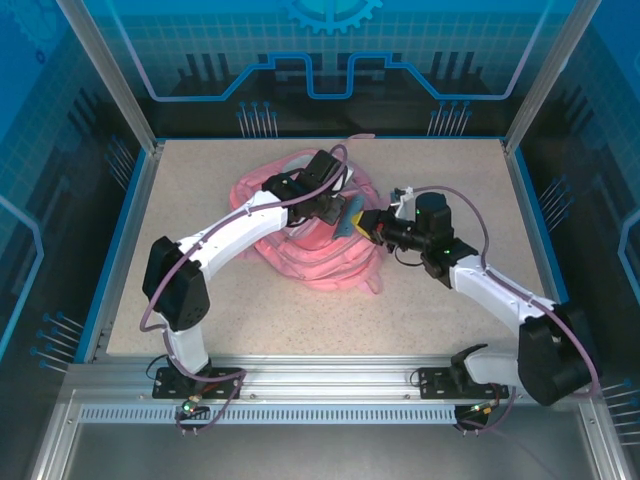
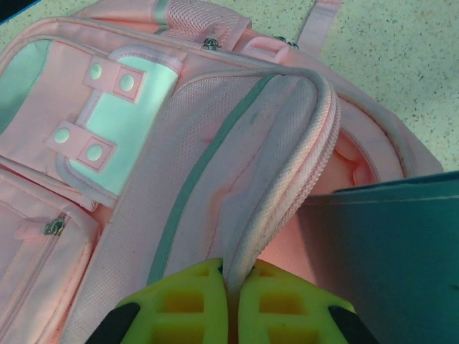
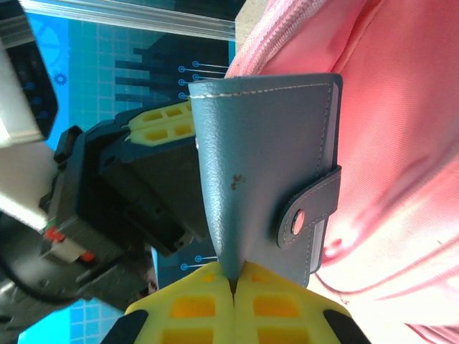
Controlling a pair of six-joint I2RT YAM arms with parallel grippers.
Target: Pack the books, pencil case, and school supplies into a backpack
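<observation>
The pink backpack (image 1: 300, 258) lies in the middle of the table, its front pockets facing the left wrist camera (image 2: 86, 143). My left gripper (image 1: 336, 210) (image 2: 233, 276) is shut on the white zipper edge of the backpack's open top flap (image 2: 301, 172) and holds it up. My right gripper (image 1: 369, 224) (image 3: 233, 278) is shut on the lower corner of a flat teal piece with a snap tab (image 3: 265, 165). That teal piece (image 2: 394, 244) hangs at the mouth of the opening, against the pink lining (image 3: 401, 143). The left gripper's yellow fingers (image 3: 161, 122) stand just behind it.
Both arms meet over the backpack, close together. Pink straps (image 1: 330, 272) trail toward the near side. The speckled tabletop (image 1: 200, 200) is bounded by a blue rim and aluminium posts, with glass walls around.
</observation>
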